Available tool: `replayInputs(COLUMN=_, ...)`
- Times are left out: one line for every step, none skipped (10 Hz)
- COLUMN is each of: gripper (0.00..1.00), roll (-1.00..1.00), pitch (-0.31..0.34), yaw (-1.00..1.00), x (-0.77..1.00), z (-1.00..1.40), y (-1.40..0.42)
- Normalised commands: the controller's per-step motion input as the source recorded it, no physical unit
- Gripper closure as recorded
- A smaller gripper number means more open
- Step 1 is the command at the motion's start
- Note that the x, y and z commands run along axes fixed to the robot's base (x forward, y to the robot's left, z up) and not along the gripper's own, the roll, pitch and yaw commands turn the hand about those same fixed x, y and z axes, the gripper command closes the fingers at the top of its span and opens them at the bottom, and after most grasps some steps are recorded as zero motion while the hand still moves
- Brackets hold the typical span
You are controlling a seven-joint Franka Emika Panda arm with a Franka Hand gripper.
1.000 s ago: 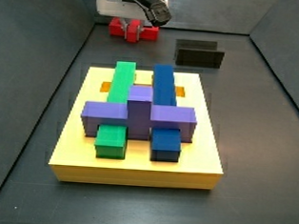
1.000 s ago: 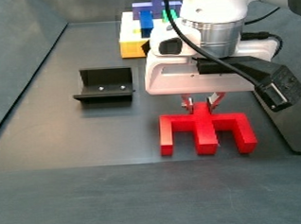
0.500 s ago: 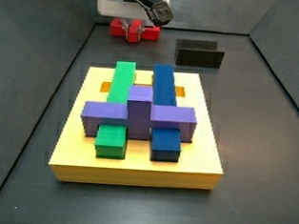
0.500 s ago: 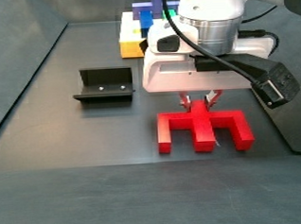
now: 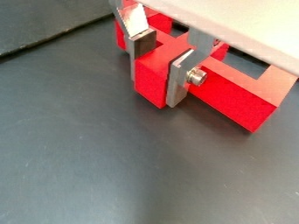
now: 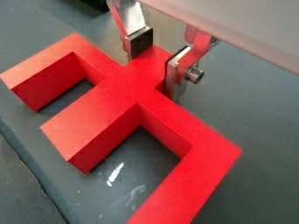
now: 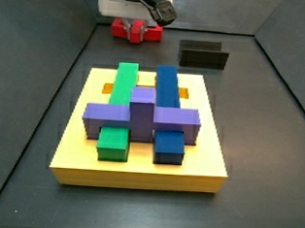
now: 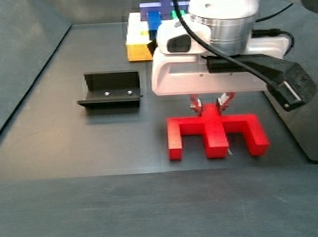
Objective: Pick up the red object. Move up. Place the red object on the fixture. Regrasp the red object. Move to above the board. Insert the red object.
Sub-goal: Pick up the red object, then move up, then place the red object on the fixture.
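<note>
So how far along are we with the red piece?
Nothing is finished yet. The red object lies flat on the floor. The gripper is down over it, fingers straddling its central stem, closed. The fixture is empty; lift, fixture placement, regrasp and insertion into the board remain.

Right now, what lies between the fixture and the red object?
Only bare dark floor, seen in a side view between fixture and red object; the claw sits over the red object.

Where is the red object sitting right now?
The red object lies flat on the dark floor directly under the gripper, beside the fixture; in a wrist view the fingers straddle its central stem.
</note>
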Motion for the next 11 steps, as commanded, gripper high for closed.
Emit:
replayInputs(gripper=1.00, roll=0.00, pitch=0.000, yaw=0.00, x=0.00, z=0.00, y=0.00)
replayInputs(gripper=1.00, roll=0.00, pitch=0.000, yaw=0.00, x=0.00, z=0.00, y=0.00)
replayInputs(gripper=1.00, roll=0.00, pitch=0.000, yaw=0.00, x=0.00, z=0.00, y=0.00)
replayInputs(gripper=1.00, roll=0.00, pitch=0.000, yaw=0.00, x=0.00, z=0.83, y=0.00)
replayInputs(gripper=1.00, roll=0.01, pitch=0.010, yaw=-0.02, x=-0.02, z=0.80, y=0.05)
replayInputs(gripper=1.00, roll=0.02, pitch=0.019, yaw=-0.02, x=-0.04, z=0.57, y=0.04)
replayInputs(gripper=1.00, roll=0.06, pitch=0.005, yaw=-0.01, x=-0.01, z=0.17, y=0.01)
replayInputs(gripper=1.00, roll=0.00, pitch=0.000, yaw=0.00, x=0.04, z=0.00, y=0.00)
replayInputs(gripper=1.00, roll=-0.21, pitch=0.131, yaw=0.00, x=0.77, z=0.11, y=-0.21)
replayInputs(gripper=1.00, roll=-0.38, pitch=0.160, yaw=-0.01, x=1.00, z=0.39, y=-0.35)
replayInputs(gripper=1.00, roll=-0.34, pitch=0.140, yaw=-0.03, x=1.00, z=0.41, y=-0.43)
